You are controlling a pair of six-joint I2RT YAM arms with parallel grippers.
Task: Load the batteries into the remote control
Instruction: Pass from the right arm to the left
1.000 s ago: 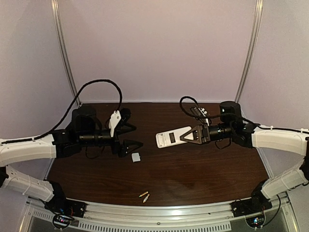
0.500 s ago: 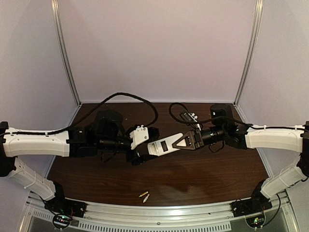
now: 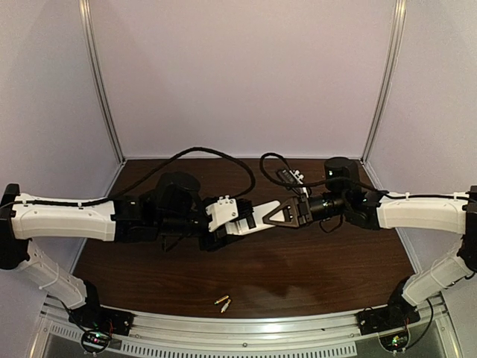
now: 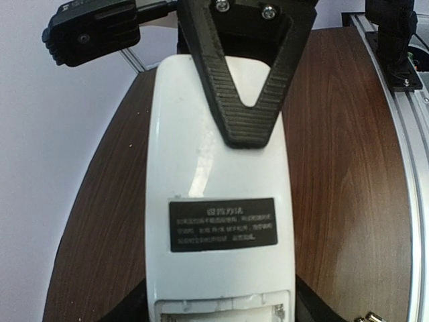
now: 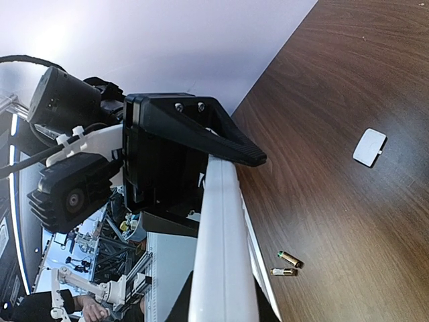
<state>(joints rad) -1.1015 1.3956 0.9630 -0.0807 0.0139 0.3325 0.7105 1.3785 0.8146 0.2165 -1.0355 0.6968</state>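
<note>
my right gripper (image 3: 277, 215) is clamped tight on one end of the remote (image 4: 218, 201), holding it in the air above the table (image 3: 320, 268), its labelled back toward the left wrist camera. my left gripper (image 3: 240, 222) straddles the other end; i can't tell whether its fingers touch. the batteries (image 3: 223, 302) lie side by side near the table's front edge, with a small white cover (image 5: 370, 147) further in.

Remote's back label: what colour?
Black label on the remote control, pale print; best in left wrist view.
</note>
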